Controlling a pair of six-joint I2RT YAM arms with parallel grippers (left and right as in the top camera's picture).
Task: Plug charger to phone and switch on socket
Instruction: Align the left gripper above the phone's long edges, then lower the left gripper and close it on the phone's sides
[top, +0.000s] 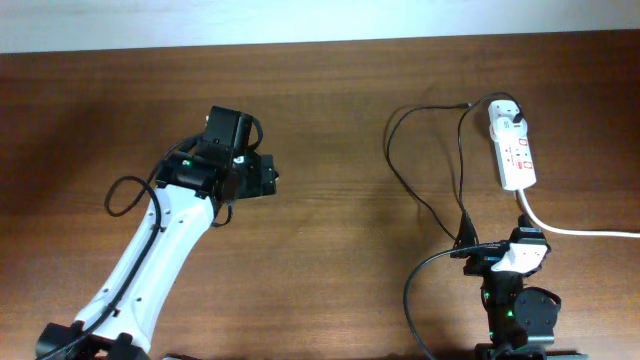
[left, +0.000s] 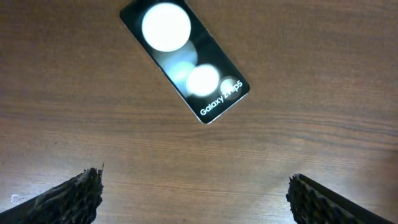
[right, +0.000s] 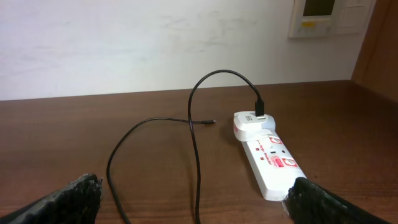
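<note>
Phone (left: 185, 61) flat on wooden table (left: 323, 93) below wide-spread left hand (left: 196, 177)

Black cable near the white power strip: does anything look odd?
Only mildly: the charger sprawls in loose loops, its connector tip lying free, plugged into nothing. The phone lies slantwise in the left wrist view.

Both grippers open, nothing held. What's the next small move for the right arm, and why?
Probably advance the right gripper toward the charger's connector tip to grasp it. The tip lies loose on the table, unheld, to the left of the socket in the right wrist view. The phone sits unplugged below the open left gripper.
</note>
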